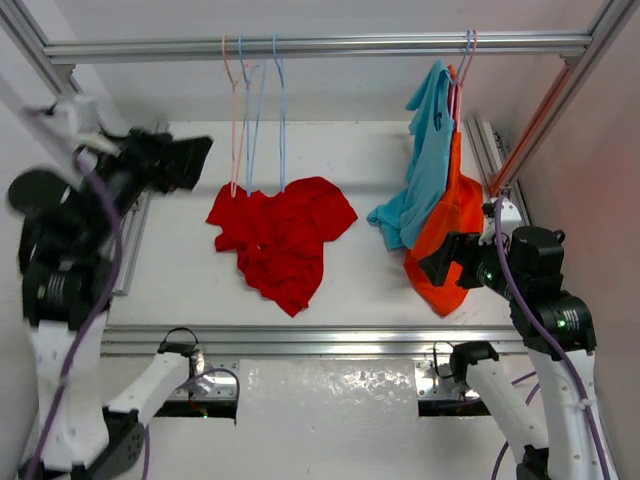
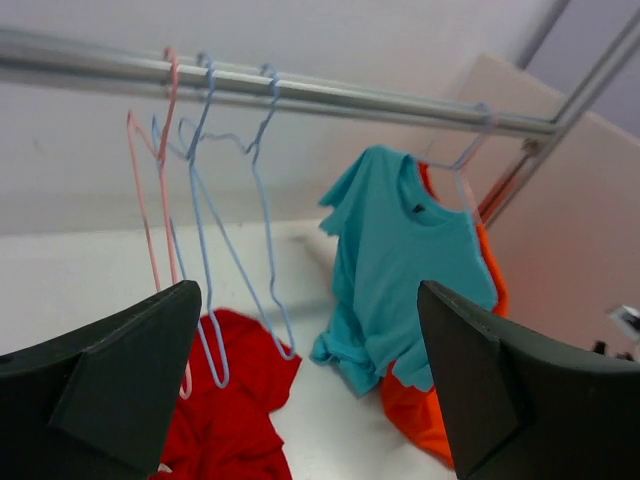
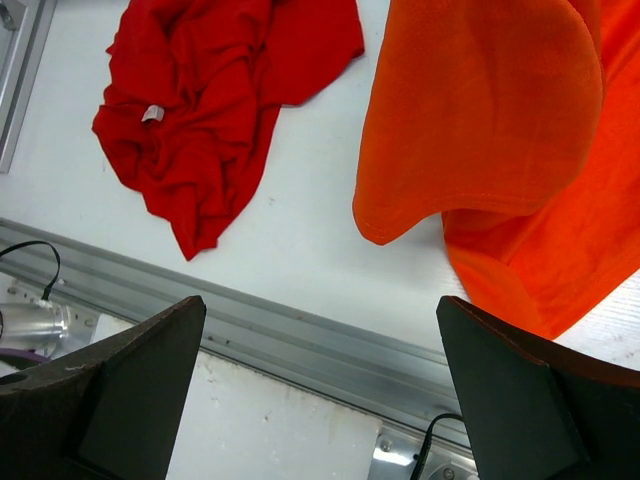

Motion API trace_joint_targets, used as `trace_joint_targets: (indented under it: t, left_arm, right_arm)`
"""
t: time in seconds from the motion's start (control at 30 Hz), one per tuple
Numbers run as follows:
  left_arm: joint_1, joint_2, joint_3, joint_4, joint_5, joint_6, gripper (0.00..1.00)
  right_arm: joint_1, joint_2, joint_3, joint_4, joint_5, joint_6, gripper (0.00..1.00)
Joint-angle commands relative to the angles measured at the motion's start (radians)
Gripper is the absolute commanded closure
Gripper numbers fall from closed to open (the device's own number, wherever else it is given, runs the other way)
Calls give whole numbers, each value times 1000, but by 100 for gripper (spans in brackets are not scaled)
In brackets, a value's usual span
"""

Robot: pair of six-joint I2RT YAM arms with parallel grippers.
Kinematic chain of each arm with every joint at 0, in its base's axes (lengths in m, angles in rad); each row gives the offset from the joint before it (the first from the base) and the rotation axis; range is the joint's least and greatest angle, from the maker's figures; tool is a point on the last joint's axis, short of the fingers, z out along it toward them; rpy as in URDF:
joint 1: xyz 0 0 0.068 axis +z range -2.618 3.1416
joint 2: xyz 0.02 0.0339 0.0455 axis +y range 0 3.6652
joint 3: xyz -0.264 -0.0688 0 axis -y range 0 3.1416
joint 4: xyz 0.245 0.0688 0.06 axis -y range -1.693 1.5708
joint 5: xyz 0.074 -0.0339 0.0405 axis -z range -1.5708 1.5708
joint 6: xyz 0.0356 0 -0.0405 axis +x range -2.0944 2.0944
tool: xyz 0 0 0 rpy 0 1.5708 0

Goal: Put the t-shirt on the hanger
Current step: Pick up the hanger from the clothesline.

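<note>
Left gripper (image 2: pixel 308 292) wide open, empty, up by the rail. Right gripper (image 3: pixel 320 305) also wide open, empty, near the orange shirt (image 1: pixel 452 225). Red t-shirt (image 1: pixel 280 238) lies crumpled on the table (image 1: pixel 170 285), below the light-blue wire hanger (image 1: pixel 282 130). I'd worry about snagging the pink hanger (image 1: pixel 234 140) just left, or pinching only one fold.

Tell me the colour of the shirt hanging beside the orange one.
Light blue, verging on teal. The hanging shirt shows best in the left wrist view.
</note>
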Motion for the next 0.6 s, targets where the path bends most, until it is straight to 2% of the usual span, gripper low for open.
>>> trace_joint_targets:
  t: [0.0,0.07,0.1,0.17,0.2,0.23,0.3,0.37,0.57]
  left_arm:
    - [-64,189,53,-27,37,5,13]
    - [-177,250,93,-47,-119,39,13]
    - [-307,297,108,-55,-198,51,13]
    - [-427,367,145,-98,-393,88,13]
    - [-534,405,180,-112,-467,100,13]
    - [-573,480,194,-126,-615,109,14]
    - [-606,542,226,-156,-688,116,16]
    - [-606,603,251,-175,-739,103,23]
    - [-610,635,265,-207,-832,85,29]
  right_arm:
    - [7,18,48,6,-10,-16,1]
    - [7,39,62,1,-18,-19,1]
    - [7,44,67,0,-24,-22,1]
    - [7,52,78,-3,-41,-22,1]
    - [7,53,81,-2,-45,-25,1]
    - [7,53,87,-3,-51,-25,1]
    - [7,46,91,-8,-56,-28,1]
    - [7,38,90,-8,-67,-32,1]
    - [8,16,67,9,-107,-38,1]
